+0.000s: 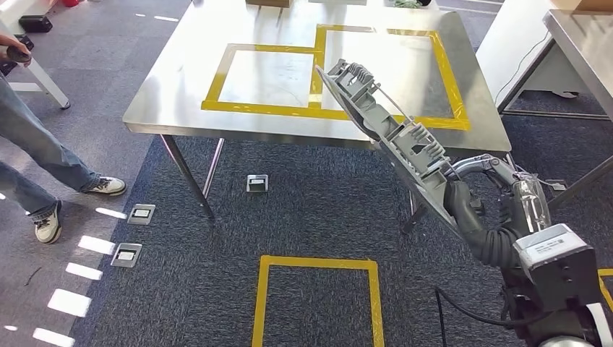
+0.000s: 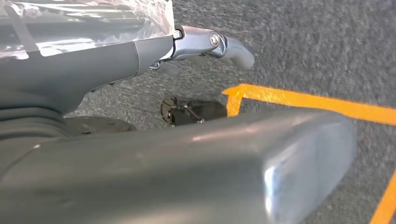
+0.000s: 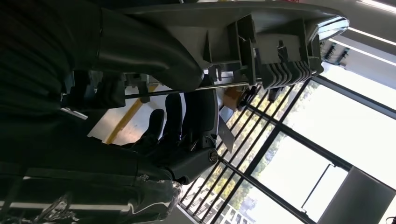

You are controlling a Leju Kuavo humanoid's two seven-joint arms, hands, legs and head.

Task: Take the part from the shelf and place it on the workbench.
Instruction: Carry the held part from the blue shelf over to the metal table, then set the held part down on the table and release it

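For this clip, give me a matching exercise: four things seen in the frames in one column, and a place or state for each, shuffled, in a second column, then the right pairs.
Things:
1. grey part
2. workbench
3. yellow tape square
4. person

Places or states:
A. on the carpet, in front of the table
B. standing at the left edge of the head view
C. held by the right robot hand, raised above the table's near edge
D. shiny metal top marked with yellow tape rectangles

Pairs: 1-C, 2-D, 3-A, 4-B
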